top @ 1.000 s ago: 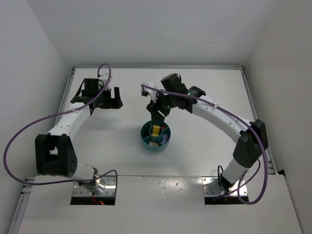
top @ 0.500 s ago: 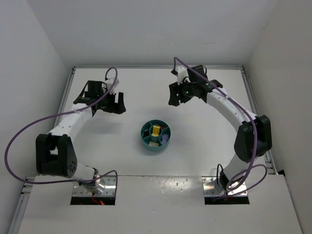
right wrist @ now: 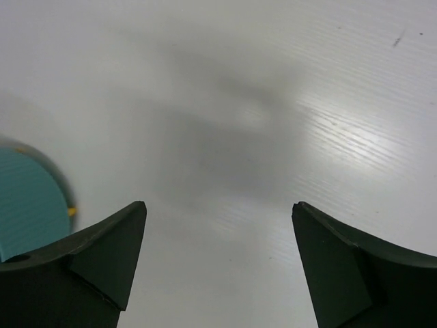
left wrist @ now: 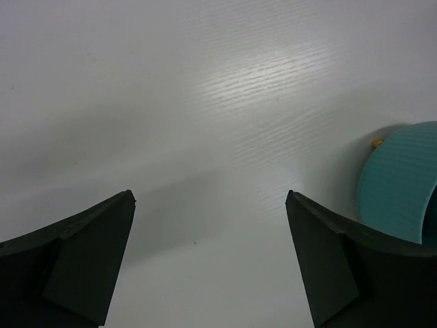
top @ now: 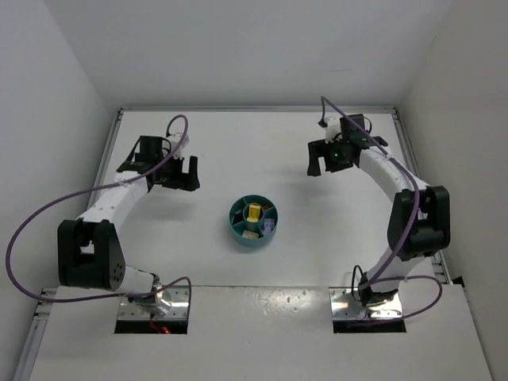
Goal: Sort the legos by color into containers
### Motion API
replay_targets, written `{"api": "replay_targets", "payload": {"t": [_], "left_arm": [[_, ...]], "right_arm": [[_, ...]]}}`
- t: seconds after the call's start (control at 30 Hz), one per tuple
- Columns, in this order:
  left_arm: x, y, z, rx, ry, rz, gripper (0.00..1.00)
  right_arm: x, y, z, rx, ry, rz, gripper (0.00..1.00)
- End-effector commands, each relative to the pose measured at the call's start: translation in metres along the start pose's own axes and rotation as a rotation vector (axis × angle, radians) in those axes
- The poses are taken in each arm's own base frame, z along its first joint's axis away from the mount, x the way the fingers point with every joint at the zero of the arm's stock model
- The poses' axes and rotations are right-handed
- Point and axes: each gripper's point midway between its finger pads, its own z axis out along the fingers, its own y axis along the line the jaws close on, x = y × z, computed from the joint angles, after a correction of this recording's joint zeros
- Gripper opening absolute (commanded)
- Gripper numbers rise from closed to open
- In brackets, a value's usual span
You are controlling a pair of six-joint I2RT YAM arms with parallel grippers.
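- The round teal dish (top: pixel 254 223) sat on the white tabletop (top: pixel 214 151), roughly midway between the two arms and nearer the front edge than either hand.
- A yellow lego (top: pixel 254 212) lay in the dish's central cup.
- A beige lego (top: pixel 251 234) rested in a near compartment, and a purple lego (top: pixel 269 226) in a compartment on the right side.
- The left hand (top: pixel 174 173) hovered to the far left of the dish, well apart from it, fingers spread wide and holding nothing.
- In the left wrist view, bare tabletop showed between the dark fingers (left wrist: pixel 75 253), with the dish's ribbed wall (left wrist: pixel 396 184) at the right edge.
- The right hand (top: pixel 326 158) hung to the far right of the dish, also well apart, fully parted and empty.
- The right wrist view showed the dish's edge (right wrist: pixel 27 205) at the left, beside a finger (right wrist: pixel 89 253).
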Motion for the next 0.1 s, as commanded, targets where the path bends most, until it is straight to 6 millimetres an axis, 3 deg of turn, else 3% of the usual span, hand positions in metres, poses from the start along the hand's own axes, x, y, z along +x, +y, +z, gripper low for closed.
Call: {"api": "replay_targets", "payload": {"t": [0.0,0.07], "left_arm": [[-0.0067,0.0027,-0.0102,-0.017,-0.038,0.008,0.99],[-0.0114,0.0017,-0.0122,-0.010,-0.058,0.037,0.99]], "right_arm": [[-0.0039,-0.0127,-0.0024,0.037,-0.022,-0.065,0.88],[-0.0061,-0.0176,-0.0032,0.045,-0.032,-0.069,0.88]]}}
